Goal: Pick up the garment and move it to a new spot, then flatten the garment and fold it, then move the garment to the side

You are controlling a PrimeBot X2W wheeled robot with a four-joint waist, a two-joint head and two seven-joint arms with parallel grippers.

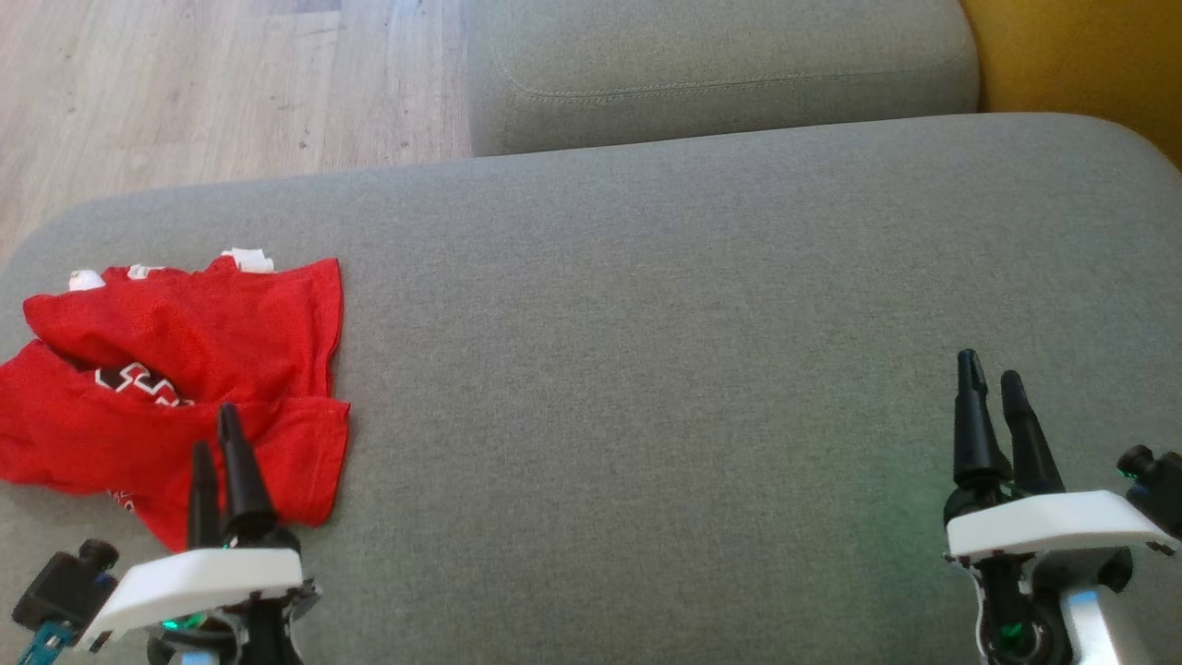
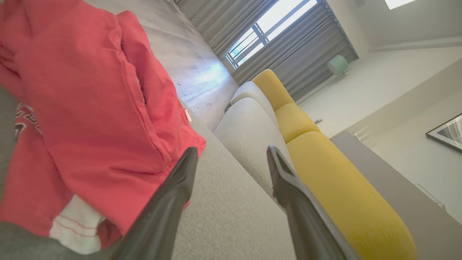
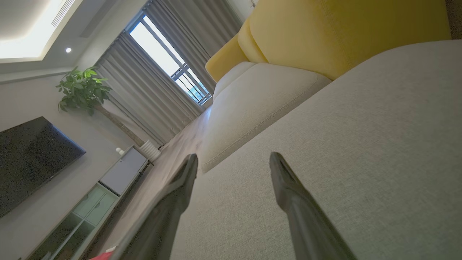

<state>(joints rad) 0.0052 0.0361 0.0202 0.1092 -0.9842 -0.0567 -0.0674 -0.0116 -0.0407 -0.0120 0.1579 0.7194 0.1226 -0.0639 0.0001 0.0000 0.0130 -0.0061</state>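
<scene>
The red knit garment (image 1: 175, 369), trimmed in white with a dark-and-white print, lies in rumpled, overlapping layers at the left end of the wide grey fabric sofa cushion (image 1: 646, 323). That probably keeps the middle of the cushion free as a flat working area. The left gripper (image 1: 214, 429) hovers at the garment's near edge with its dark fingers spread and nothing between them, seemingly placed for a reach into the cloth. The right gripper (image 1: 988, 366), equally spread and empty, sits well apart over bare cushion, likely keeping out of the way. Beyond are a pale wooden floor (image 1: 185, 92) and a yellow upholstered backrest (image 1: 1062, 55).
</scene>
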